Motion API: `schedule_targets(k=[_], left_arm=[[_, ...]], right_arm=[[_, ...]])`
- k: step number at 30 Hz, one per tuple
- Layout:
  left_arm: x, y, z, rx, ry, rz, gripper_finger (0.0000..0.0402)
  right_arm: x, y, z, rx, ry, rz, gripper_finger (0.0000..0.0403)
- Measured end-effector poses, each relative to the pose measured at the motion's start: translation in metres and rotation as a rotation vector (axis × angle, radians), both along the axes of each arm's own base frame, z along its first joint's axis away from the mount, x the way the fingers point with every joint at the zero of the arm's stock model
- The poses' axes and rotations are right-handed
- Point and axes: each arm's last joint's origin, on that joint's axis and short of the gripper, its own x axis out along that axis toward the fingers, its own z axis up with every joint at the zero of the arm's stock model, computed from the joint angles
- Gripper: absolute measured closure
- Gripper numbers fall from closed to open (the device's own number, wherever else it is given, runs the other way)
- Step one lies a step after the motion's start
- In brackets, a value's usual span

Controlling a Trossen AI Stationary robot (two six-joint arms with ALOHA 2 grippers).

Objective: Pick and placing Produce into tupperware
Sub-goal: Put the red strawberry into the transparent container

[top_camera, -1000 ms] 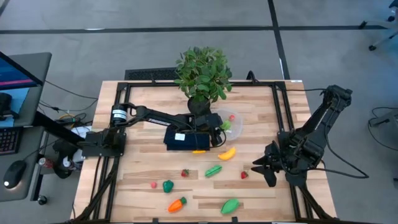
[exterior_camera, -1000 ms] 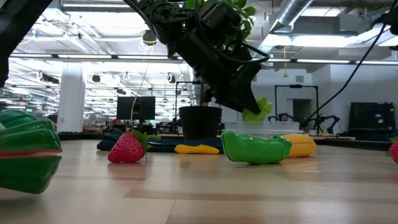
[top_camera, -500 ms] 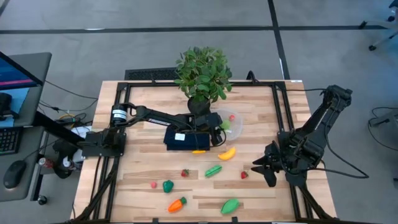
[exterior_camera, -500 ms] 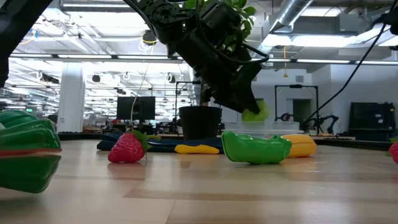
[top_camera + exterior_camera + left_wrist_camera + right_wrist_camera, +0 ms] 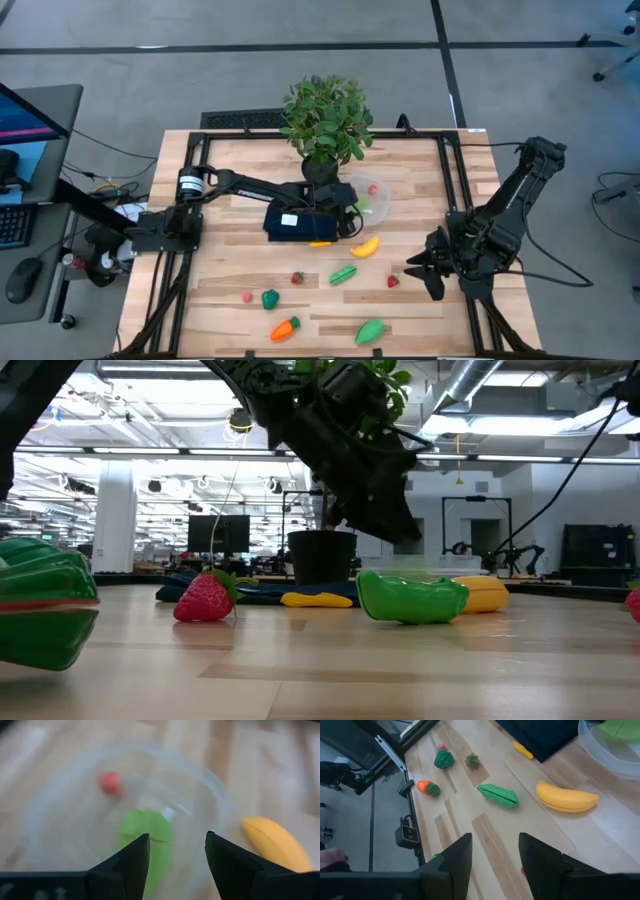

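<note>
The clear round tupperware (image 5: 374,198) stands right of the plant pot. A light green piece (image 5: 142,832) and a red berry (image 5: 109,782) lie on its bottom. My left gripper (image 5: 177,855) hangs just above it, open, with nothing between the fingers; in the low view my left gripper (image 5: 395,525) slants downward. More produce lies on the wood: a banana (image 5: 366,246), a green pod (image 5: 343,273), a strawberry (image 5: 297,278), a carrot (image 5: 285,328) and other pieces. My right gripper (image 5: 415,272) waits open at the table's right side.
A leafy potted plant (image 5: 325,120) stands at the far middle, close behind the tupperware. A dark blue rectangle with a white label (image 5: 295,222) lies under my left arm, with a small yellow piece (image 5: 320,242) at its near edge. Black frame rails run along the table's edges.
My left gripper has opened over the tupperware and tipped a little. The light green piece that it held has dropped out of the fingers into the tupperware.
</note>
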Motion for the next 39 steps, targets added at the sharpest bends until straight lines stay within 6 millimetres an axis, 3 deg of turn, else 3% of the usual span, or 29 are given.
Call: schedule_targets(k=[5, 12, 21, 28, 34, 39], left_arm=[[-0.012, -0.014, 0.02, -0.057, 0.075, -0.114, 0.0222], [-0.047, -0.03, 0.058, 0.055, 0.222, -0.186, 0.0222], [-0.089, -0.042, 0.064, 0.108, 0.454, -0.193, 0.0222], [-0.138, -0.053, 0.059, 0.085, 0.44, -0.084, 0.0222], [-0.192, -0.061, 0.06, 0.048, 0.3, 0.1, 0.0222], [-0.231, -0.062, 0.063, 0.014, 0.158, 0.257, 0.0222]], right_arm=[[-0.001, -0.002, -0.002, -0.024, 0.019, 0.002, 0.0248], [-0.005, -0.007, -0.006, -0.098, 0.066, 0.006, 0.0248], [-0.008, -0.009, -0.01, -0.105, 0.151, 0.047, 0.0248], [-0.009, 0.004, -0.026, -0.156, 0.24, 0.109, 0.0248], [0.002, 0.023, -0.054, -0.24, 0.304, 0.09, 0.0248], [0.014, 0.04, -0.076, -0.173, 0.303, 0.019, 0.0248]])
